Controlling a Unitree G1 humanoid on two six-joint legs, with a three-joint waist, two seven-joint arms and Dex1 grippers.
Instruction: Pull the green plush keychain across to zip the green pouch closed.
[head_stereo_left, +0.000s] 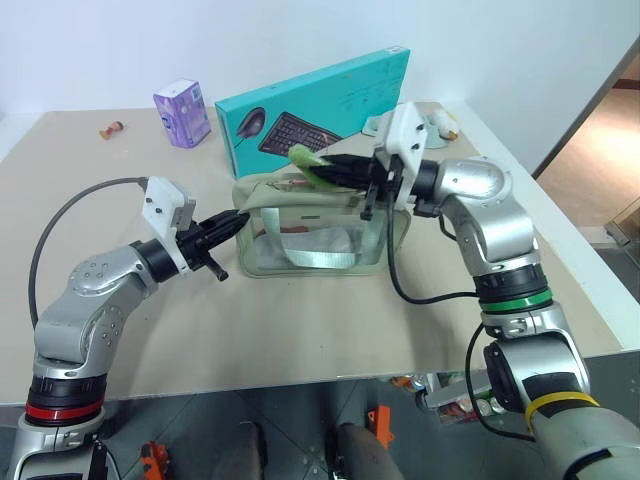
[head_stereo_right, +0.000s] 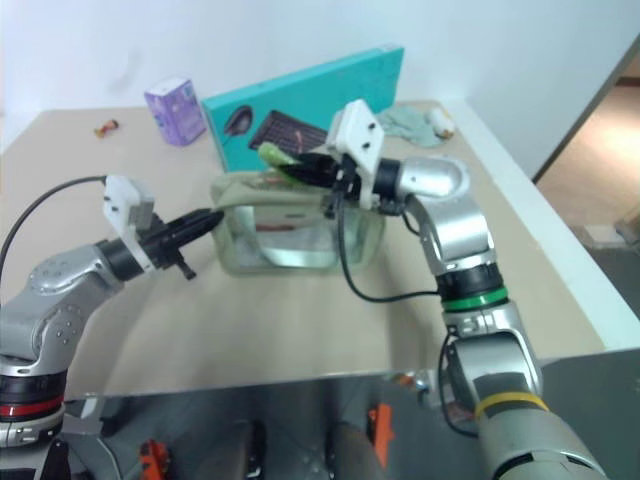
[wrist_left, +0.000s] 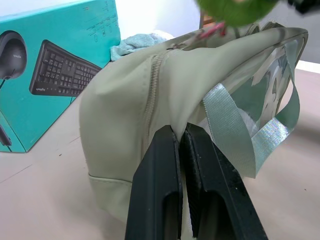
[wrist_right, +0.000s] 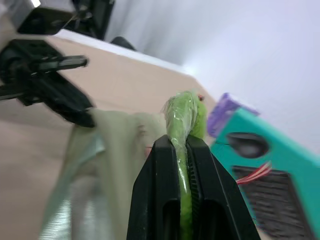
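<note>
While the left pincer pinches the end fabric of the green pouch on the desk, the right pincer is clamped on the green plush keychain, held above the pouch's zipper top, in front of the teal keyboard box.

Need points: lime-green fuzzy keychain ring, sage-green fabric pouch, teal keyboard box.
lime-green fuzzy keychain ring (wrist_right: 184, 112), right wrist view, on the plush above the fingers.
sage-green fabric pouch (wrist_left: 125, 120), left wrist view, on its fabric end panel.
teal keyboard box (head_stereo_left: 345, 90), left eye view, on its printed front face.
</note>
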